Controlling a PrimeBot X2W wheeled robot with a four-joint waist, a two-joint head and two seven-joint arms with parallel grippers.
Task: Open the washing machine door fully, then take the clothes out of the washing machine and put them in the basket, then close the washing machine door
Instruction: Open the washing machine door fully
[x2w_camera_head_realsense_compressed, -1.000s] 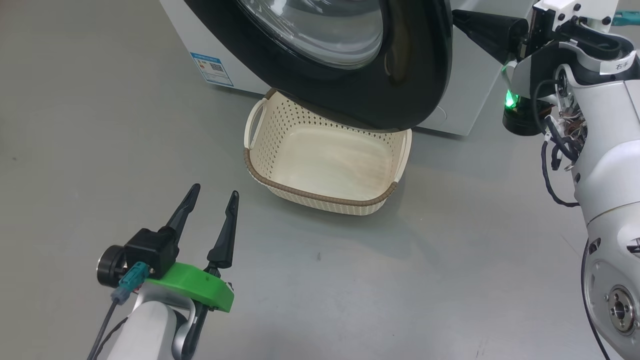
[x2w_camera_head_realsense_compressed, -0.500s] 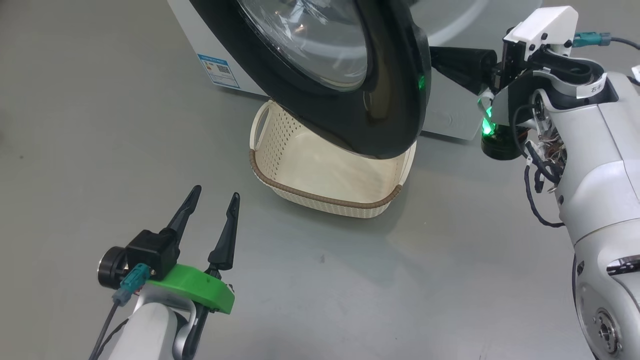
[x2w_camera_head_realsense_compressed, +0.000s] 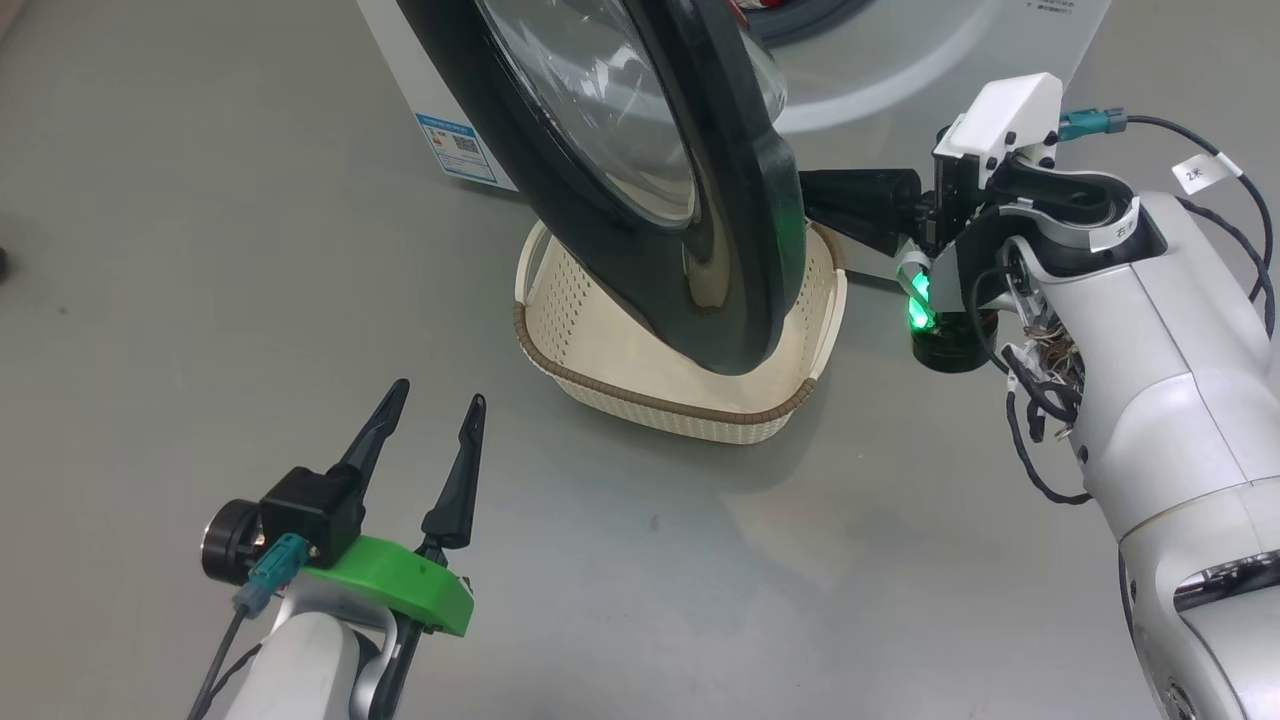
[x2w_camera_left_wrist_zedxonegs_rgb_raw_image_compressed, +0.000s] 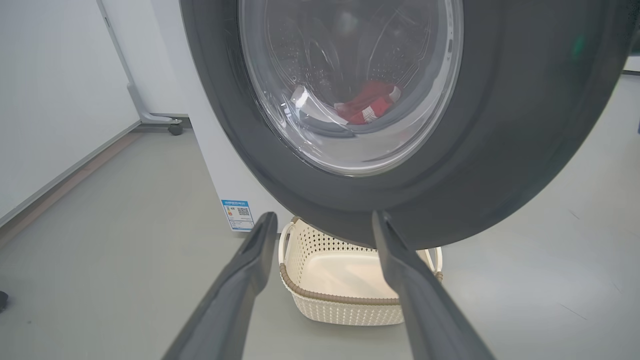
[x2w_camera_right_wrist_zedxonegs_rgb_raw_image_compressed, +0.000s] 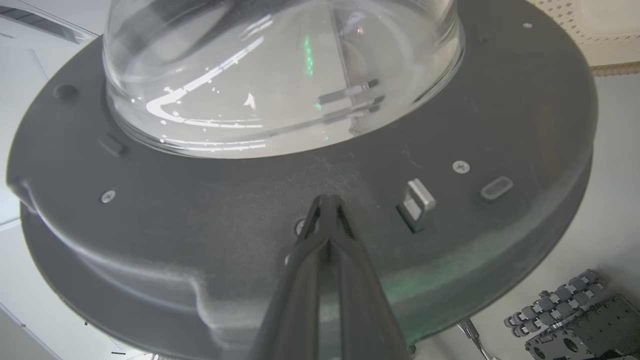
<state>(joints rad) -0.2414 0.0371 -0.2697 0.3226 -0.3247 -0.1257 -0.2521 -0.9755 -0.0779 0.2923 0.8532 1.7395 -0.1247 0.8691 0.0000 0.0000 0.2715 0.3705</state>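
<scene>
While the clenched, empty right gripper (x2w_camera_right_wrist_zedxonegs_rgb_raw_image_compressed: 327, 204) presses the washing machine door (x2w_camera_right_wrist_zedxonegs_rgb_raw_image_compressed: 150, 225) at three o'clock, left gripper (x2w_camera_head_realsense_compressed: 439, 391) spread, full opening likely needs further swing.

Lower left: the left gripper (x2w_camera_head_realsense_compressed: 439, 393) has long tapering black fingers (x2w_camera_head_realsense_compressed: 458, 485) on a bright green bracket (x2w_camera_head_realsense_compressed: 395, 585), beside a teal plug (x2w_camera_head_realsense_compressed: 270, 565) (grey cable (x2w_camera_head_realsense_compressed: 215, 660) trailing). At right, the glossy white right arm (x2w_camera_head_realsense_compressed: 1170, 330) carries looping black cables (x2w_camera_head_realsense_compressed: 1035, 405), a green light (x2w_camera_head_realsense_compressed: 918, 312) and white tags (x2w_camera_head_realsense_compressed: 1200, 172).

White cable tag (x2w_camera_head_realsense_compressed: 1199, 174) reads "2米"; blue sticker (x2w_camera_head_realsense_compressed: 458, 148) print illegible.
</scene>
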